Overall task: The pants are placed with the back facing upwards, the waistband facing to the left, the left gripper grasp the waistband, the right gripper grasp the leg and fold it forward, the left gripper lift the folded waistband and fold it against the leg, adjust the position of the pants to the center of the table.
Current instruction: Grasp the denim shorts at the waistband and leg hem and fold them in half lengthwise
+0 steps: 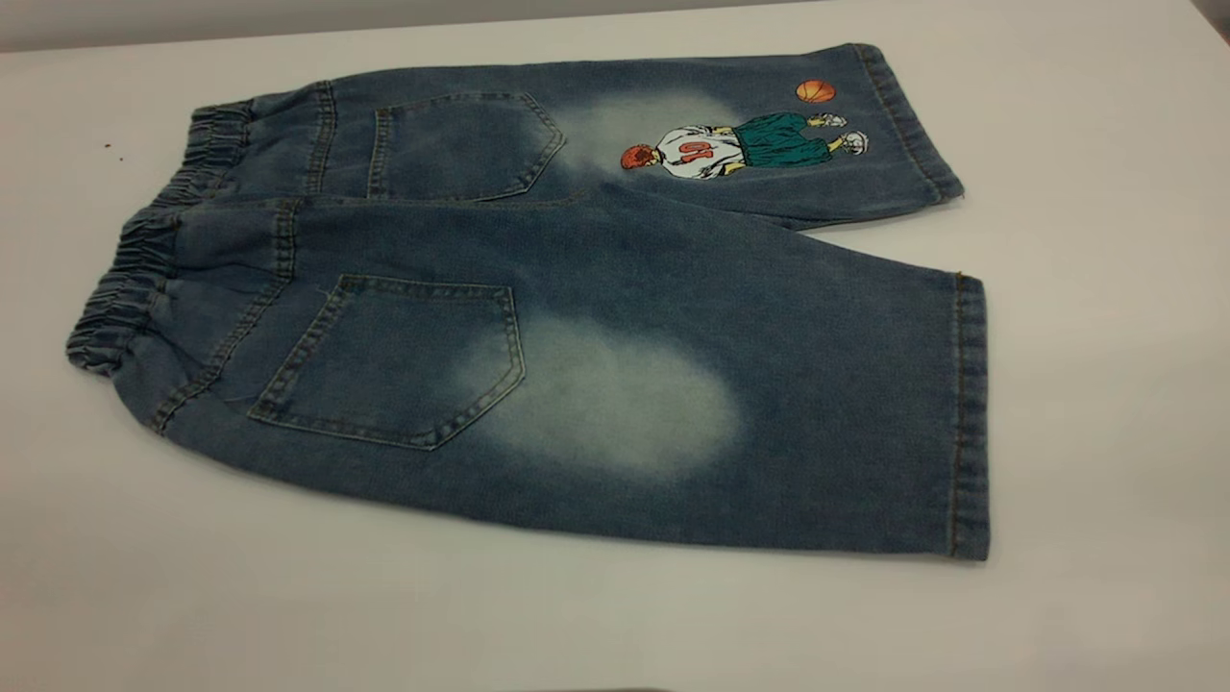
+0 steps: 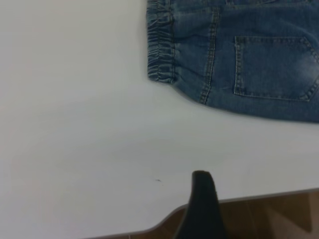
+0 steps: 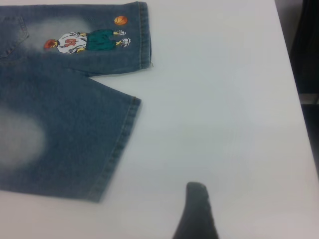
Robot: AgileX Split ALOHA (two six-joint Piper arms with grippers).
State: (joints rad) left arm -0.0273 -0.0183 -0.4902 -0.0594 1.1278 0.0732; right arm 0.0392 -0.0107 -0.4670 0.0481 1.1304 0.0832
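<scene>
While pincer [image 2: 202, 199] states cannot be told, pants [image 1: 577, 317] lie flat amid bare table [image 1: 1086, 384].

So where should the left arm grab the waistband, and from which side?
Grip the waistband at its near end, where the ruched elastic forms a thick raised edge lying clear on the table. Come in from the pants' left side, the open tabletop, so the jaws straddle the band's outer edge.

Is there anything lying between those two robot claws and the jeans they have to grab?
Nothing visible. Only bare table separates the left gripper from the waistband, and the right gripper from the leg.
</scene>
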